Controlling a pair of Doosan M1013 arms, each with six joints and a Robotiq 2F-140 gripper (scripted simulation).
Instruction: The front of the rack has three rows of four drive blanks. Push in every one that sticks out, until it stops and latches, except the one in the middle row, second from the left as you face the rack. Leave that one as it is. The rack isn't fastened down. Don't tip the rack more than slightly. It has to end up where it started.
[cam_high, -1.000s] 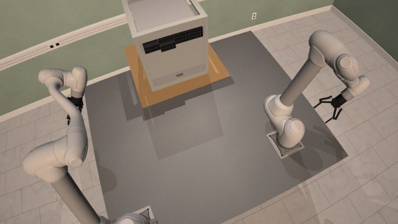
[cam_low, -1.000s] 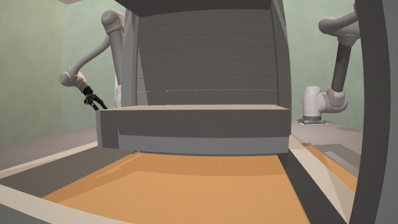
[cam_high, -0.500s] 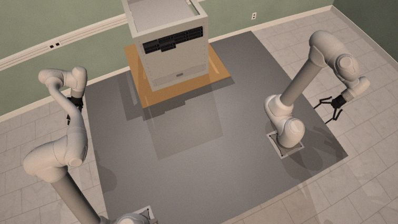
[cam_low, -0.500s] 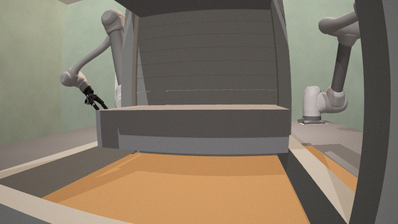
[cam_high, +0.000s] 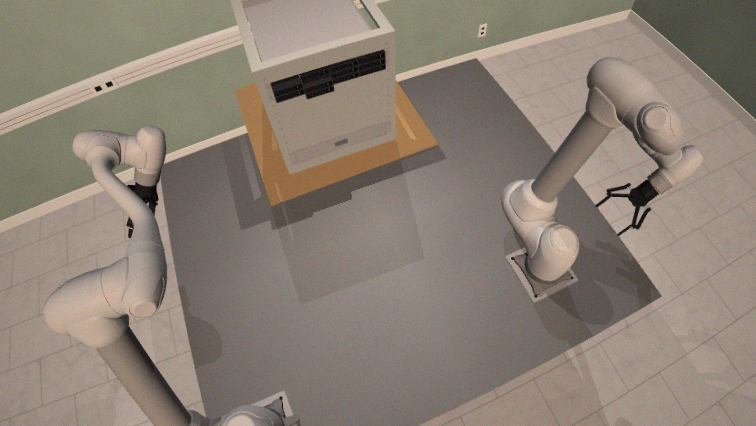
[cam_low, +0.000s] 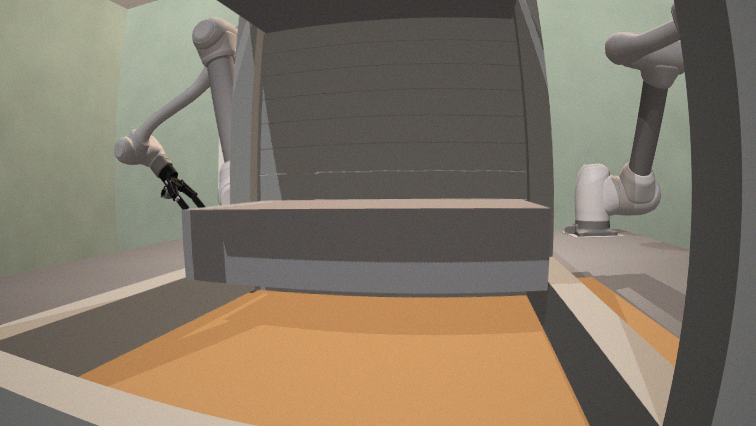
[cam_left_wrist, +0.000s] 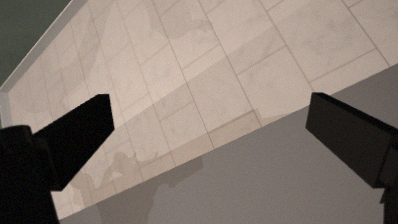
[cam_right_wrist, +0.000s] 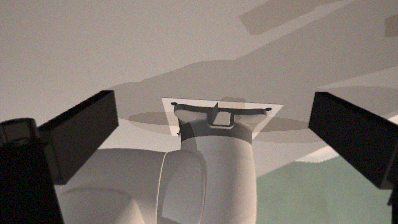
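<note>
The pale rack (cam_high: 338, 113) (cam_low: 370, 232) stands upright on an orange board. Black drive blanks (cam_high: 349, 68) fill a band high on its front in the top view. One blank (cam_high: 320, 91) low in the second column from the left appears to stick out. How far the others stand out is too small to tell. My left gripper (cam_high: 130, 228) (cam_left_wrist: 210, 111) is open and empty, left of the rack, partly hidden by its arm in the top view. My right gripper (cam_high: 607, 219) (cam_low: 193, 206) (cam_right_wrist: 213, 109) is open and empty, far right of the rack in the top view.
The orange board (cam_high: 417, 142) (cam_low: 370, 370) lies under the rack on a grey mat (cam_high: 370, 343). A green wall (cam_high: 174, 31) stands close behind the rack. The right arm's base (cam_high: 550, 259) is on the mat's right side, and the right wrist view shows a base plate (cam_right_wrist: 170, 105).
</note>
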